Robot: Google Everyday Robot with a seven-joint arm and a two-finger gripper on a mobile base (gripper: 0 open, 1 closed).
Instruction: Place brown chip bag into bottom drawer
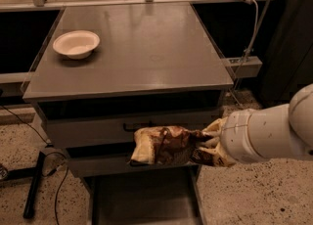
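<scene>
The brown chip bag [164,145], dark brown in the middle with pale yellow ends, hangs in the air in front of the cabinet's two upper drawer fronts. My gripper [211,146] is shut on the bag's right end, with the white arm reaching in from the right. The bottom drawer [100,204] is pulled out below the bag, a wide grey tray whose floor shows at the lower edge of the view. The bag is above the drawer, apart from it.
A white bowl [76,43] sits on the grey cabinet top [146,48] at the back left. The upper drawers [88,131] with black handles are closed. A black stand leg and cables [36,180] lie on the speckled floor at left.
</scene>
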